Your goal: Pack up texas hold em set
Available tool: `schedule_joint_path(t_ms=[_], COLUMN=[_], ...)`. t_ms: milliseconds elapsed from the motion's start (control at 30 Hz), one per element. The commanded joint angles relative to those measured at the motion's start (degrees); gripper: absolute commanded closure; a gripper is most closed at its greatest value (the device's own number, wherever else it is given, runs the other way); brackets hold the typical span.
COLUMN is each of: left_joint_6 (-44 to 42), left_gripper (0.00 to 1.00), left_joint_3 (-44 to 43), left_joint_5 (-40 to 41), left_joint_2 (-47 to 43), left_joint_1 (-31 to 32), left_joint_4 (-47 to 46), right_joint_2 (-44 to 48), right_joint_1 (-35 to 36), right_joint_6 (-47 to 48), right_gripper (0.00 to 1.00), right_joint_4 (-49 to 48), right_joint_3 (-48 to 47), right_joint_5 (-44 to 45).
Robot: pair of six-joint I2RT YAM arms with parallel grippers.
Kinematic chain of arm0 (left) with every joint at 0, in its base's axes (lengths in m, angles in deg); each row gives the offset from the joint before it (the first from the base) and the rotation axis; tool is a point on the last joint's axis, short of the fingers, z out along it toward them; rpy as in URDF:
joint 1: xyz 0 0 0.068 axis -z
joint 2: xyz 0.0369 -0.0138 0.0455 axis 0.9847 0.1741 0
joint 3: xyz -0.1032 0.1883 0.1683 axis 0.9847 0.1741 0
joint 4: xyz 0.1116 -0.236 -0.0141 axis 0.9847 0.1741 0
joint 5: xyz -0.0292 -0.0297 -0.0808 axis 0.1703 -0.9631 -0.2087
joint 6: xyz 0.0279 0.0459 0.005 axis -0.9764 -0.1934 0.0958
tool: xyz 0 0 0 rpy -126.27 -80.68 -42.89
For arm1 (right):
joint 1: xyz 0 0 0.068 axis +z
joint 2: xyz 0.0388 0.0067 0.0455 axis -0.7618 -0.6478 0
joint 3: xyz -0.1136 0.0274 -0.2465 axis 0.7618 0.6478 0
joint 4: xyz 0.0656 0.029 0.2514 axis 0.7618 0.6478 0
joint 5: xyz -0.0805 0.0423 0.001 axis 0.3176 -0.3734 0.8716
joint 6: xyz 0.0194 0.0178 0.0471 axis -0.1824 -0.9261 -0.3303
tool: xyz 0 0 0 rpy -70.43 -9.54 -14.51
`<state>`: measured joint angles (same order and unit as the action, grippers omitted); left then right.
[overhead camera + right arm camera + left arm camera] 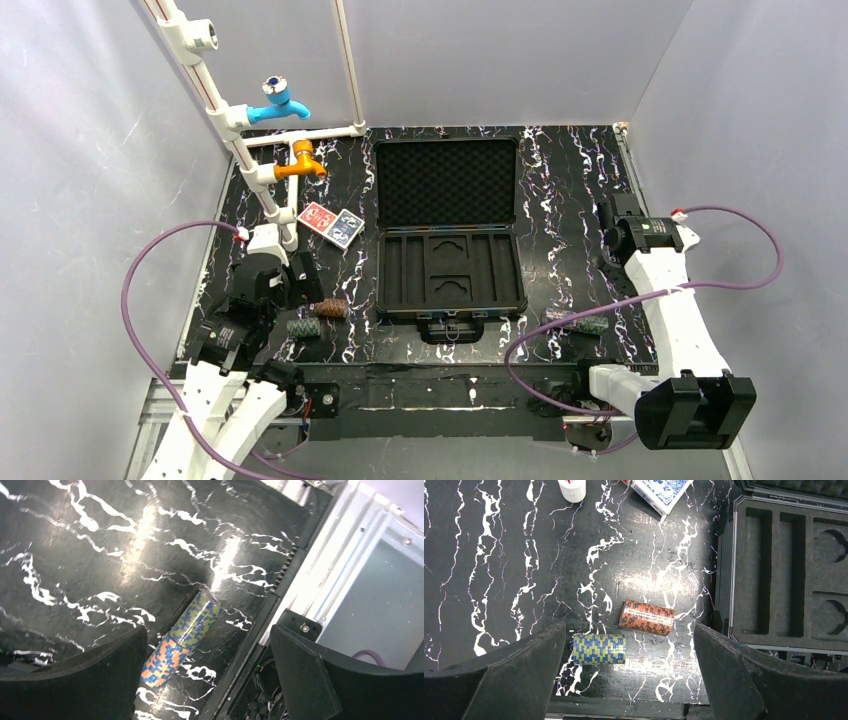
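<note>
Below my left gripper [629,635], whose jaws stand wide and hold nothing, lie two short rolls of poker chips. The blue-and-yellow roll [599,649] sits between the fingers, close to the one away from the briefcase [730,580]. The orange roll [646,617] lies just ahead of it, not touching. Both long axes run roughly finger to finger, so I judge a wrist turn is needed before closing across a roll's side. The empty slotted tray lies beyond the other finger. This arm is the nearer one; it is folded low with the wrist facing down. My right gripper [209,632], equally wide and empty, hovers over two more rolls [182,637] lying slantwise, end to end.
</note>
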<state>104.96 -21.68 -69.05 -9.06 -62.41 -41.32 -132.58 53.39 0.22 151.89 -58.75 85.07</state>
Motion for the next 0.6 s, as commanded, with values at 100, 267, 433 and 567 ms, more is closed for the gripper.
schedule_joint_path(t_ms=[100,267,433,567], left_joint_6=[-0.02,-0.36,-0.32,-0.19], left_gripper=[0.01,0.01,0.01,0.01], left_joint_3=[0.63,0.8,1.11,1.33], left_joint_5=[3.23,6.38,7.88,8.74], left_joint_2=[-0.15,-1.11,-2.64,-3.65], left_joint_1=[3.65,6.12,7.92,8.65], left_joint_4=[-0.06,-0.48,-0.63,-0.68], right_joint_2=[5.45,9.61,7.73,6.3], right_joint_1=[-3.0,-3.16,-3.16,-3.16], right_joint_6=[-10.57,-13.68,-15.12,-15.64], right_gripper=[0.0,0.0,0.0,0.0], right_joint_4=[4.72,0.71,0.36,-2.06], right_joint_3=[1.78,5.99,9.41,13.15], right_joint_5=[4.0,-1.33,-3.24,-4.25])
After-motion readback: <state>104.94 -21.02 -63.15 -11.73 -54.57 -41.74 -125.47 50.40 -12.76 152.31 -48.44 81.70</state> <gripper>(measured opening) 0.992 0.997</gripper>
